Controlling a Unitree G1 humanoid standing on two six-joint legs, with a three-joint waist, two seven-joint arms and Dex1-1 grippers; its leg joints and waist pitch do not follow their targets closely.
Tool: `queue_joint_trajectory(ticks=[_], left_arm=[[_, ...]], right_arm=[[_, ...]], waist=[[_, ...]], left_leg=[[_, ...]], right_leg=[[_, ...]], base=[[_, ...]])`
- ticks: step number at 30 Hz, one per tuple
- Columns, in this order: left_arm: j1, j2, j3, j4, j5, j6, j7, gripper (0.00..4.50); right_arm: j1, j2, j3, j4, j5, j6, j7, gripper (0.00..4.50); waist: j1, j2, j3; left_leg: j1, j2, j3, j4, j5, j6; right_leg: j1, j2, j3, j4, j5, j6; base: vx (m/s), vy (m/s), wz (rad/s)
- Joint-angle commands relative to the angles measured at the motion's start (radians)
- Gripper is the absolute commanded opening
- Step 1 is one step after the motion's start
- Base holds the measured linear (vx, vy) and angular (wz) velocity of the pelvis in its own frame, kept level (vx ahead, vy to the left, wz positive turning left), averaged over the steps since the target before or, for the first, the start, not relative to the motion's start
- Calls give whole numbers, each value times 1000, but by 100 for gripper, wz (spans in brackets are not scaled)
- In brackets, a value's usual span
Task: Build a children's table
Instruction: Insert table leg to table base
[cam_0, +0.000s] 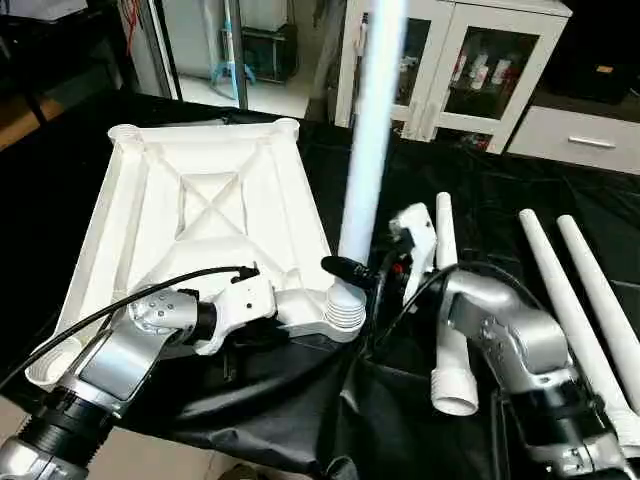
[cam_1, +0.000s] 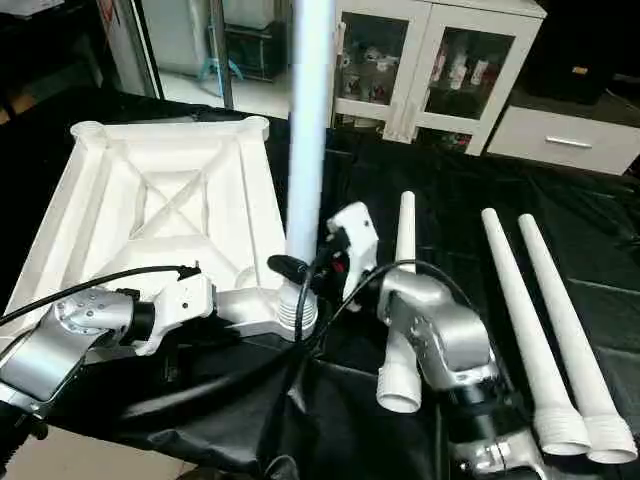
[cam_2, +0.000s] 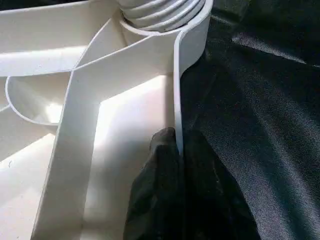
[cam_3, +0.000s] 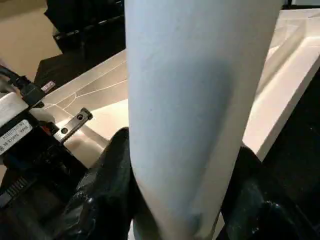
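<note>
Tabletop (cam_0: 200, 200): 1; legs (cam_1: 530, 320): 4

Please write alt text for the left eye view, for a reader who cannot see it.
The right gripper holds an upright white leg standing in a corner socket of the upturned white tabletop, whose near rim the left gripper pinches. Three more legs lie on the black-covered table.

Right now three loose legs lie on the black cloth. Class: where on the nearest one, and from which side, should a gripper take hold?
Grip the nearest loose leg on its plain tube above the ribbed wide end, which faces the robot. Come from above, jaws across the tube: it lies flat on the black cloth, with bare cloth along its side toward the other two loose legs. The right gripper, beside it, is shut on the upright leg.
</note>
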Motion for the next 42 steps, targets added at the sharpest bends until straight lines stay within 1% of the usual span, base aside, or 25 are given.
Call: queue_joint_trajectory(ticks=[1, 3, 4, 6, 7, 8, 9, 11, 12, 13, 16, 18, 19, 22, 26, 29, 31, 32, 34, 36, 37, 38, 39, 41, 42], left_arm=[[18, -22, -26, -10, -14, -10, 3, 0], [17, -24, -24, -8, -11, -10, 6, 0], [17, -24, -24, -8, -11, -10, 6, 0], [13, -26, -21, -1, -10, -13, 9, 0], [11, -27, -20, 3, -8, -16, 10, 0], [11, -27, -20, 5, -7, -17, 10, 0], [9, -27, -19, 8, -6, -18, 12, 0], [5, -29, -17, 12, -3, -19, 14, 0], [4, -29, -16, 13, -3, -19, 15, 0], [3, -30, -15, 15, -3, -20, 16, 0], [-1, -30, -13, 20, 0, -23, 20, 0], [-4, -31, -13, 25, 1, -24, 21, 0], [-7, -32, -11, 30, 2, -25, 24, 0], [-10, -33, -9, 34, 4, -26, 24, 0], [-14, -36, -7, 39, 6, -25, 28, 0], [-17, -39, -5, 42, 6, -24, 30, 0], [-19, -39, -2, 39, 5, -20, 30, 0], [-19, -39, -2, 39, 5, -20, 30, 0], [-22, -35, 4, 21, -1, -8, 26, 0], [-25, -33, 8, 21, -4, -8, 23, 0], [-26, -29, 5, 20, -1, -14, 19, 0], [-29, -26, 6, 22, -1, -17, 15, 0], [-35, -24, 7, 23, -2, -16, 11, 0], [-40, -23, 8, 23, -3, -14, 8, 0], [-42, -26, 9, 48, 2, -25, 16, 0]], right_arm=[[41, -6, -44, 47, -30, 9, -61, 184], [67, 12, -72, 37, -17, 0, -84, 184], [67, 12, -72, 37, -17, 0, -84, 184], [106, 23, -80, 9, -6, -9, -96, 184], [124, 24, -76, -4, -9, -17, -98, 184], [129, 25, -74, -7, -11, -20, -99, 184], [141, 25, -67, -15, -19, -31, -101, 184], [160, 26, -58, -27, -33, -49, -105, 184], [166, 27, -55, -31, -37, -54, -106, 184], [175, 28, -51, -38, -42, -60, -109, 184], [207, 28, -32, -60, -61, -83, -115, 184], [223, 28, -20, -67, -75, -105, -122, 184], [236, 23, -4, -73, -98, -132, -130, 184], [249, 21, 7, -86, -103, -144, -135, 184], [267, 22, 15, -94, -110, -150, -136, 184], [274, 21, 24, -95, -117, -156, -139, 184], [269, 10, 48, -97, -130, -148, -133, 184], [269, 10, 48, -97, -130, -148, -133, 184], [248, -31, 107, -98, -166, -107, -107, 184], [235, -44, 129, -91, -177, -93, -93, 184], [221, -56, 146, -80, -192, -88, -80, 184], [206, -61, 157, -68, -201, -81, -73, 184], [189, -61, 156, -60, -198, -63, -71, 184], [177, -60, 154, -56, -194, -50, -71, 184], [166, -49, 149, -21, -196, -54, -79, 184]], waist=[[-5, 4, -46], [-6, 2, -46], [-6, 5, -45], [-7, 5, -46], [-5, 8, -45], [-6, 5, -47], [-6, 6, -47], [-4, 8, -46], [-5, 7, -46], [-3, 10, -45], [-3, 9, -44], [-2, 12, -44], [-2, 12, -43], [-2, 13, -43], [-2, 13, -43], [-4, 12, -42], [-5, 11, -40], [-5, 11, -41], [-7, 12, -40], [-9, 13, -41], [-8, 22, -41], [-10, 18, -40], [-10, 13, -40], [-10, 16, -41], [-11, 16, -41]], left_leg=[[42, 46, -15, -95, -357, -78], [42, 46, -17, -97, -374, -82], [44, 47, -17, -98, -390, -86], [44, 47, -19, -100, -398, -90], [44, 47, -19, -100, -397, -90], [42, 46, -19, -100, -386, -89], [41, 46, -18, -100, -383, -88], [43, 47, -18, -101, -390, -88], [42, 46, -18, -100, -392, -87], [42, 46, -19, -102, -398, -89], [43, 47, -20, -103, -410, -93], [43, 47, -20, -104, -416, -93], [43, 47, -21, -104, -428, -95], [45, 47, -22, -106, -446, -93], [42, 48, -24, -108, -458, -95], [42, 48, -25, -109, -469, -95], [42, 48, -25, -110, -478, -96], [42, 48, -26, -110, -478, -97], [40, 48, -27, -111, -470, -98], [41, 47, -26, -111, -473, -98], [42, 47, -27, -111, -481, -104], [42, 47, -26, -111, -488, -106], [43, 47, -28, -112, -501, -108], [44, 48, -29, -112, -504, -109], [43, 48, -30, -113, -505, -110]], right_leg=[[-3, -35, 20, -83, -219, -162], [-3, -36, 20, -84, -237, -157], [-8, -35, 21, -86, -249, -154], [-7, -34, 20, -86, -244, -151], [-7, -34, 21, -86, -236, -147], [-5, -34, 20, -85, -221, -147], [-5, -34, 20, -85, -219, -147], [-7, -34, 21, -87, -230, -145], [-7, -34, 22, -88, -233, -144], [-7, -35, 21, -88, -241, -142], [-8, -34, 22, -90, -246, -135], [-9, -34, 23, -91, -248, -133], [-10, -34, 23, -92, -259, -131], [-12, -36, 24, -96, -287, -124], [-11, -36, 24, -98, -300, -117], [-13, -37, 24, -100, -310, -117], [-14, -37, 24, -101, -326, -114], [-14, -37, 24, -101, -328, -113], [-11, -35, 24, -101, -315, -109], [-12, -34, 23, -100, -311, -109], [-14, -36, 24, -101, -322, -109], [-16, -35, 25, -104, -328, -107], [-15, -35, 24, -104, -338, -106], [-15, -37, 25, -104, -334, -109], [-15, -36, 24, -104, -330, -109]], base=[[0, 0, 0], [0, 0, 0], [0, 0, 0], [0, 0, 0], [0, 0, 0], [0, 0, 0], [0, 0, 0], [0, 0, 0], [0, 0, 0], [0, 0, 0], [0, 0, 0], [0, 0, 0], [0, 0, 0], [0, 0, 0], [0, 0, 0], [0, 0, 0], [0, 0, 0], [0, 0, 0], [0, 0, 0], [0, 0, 0], [0, 0, 0], [0, 0, 0], [0, 0, 0], [0, 0, 0], [0, 0, 0]])
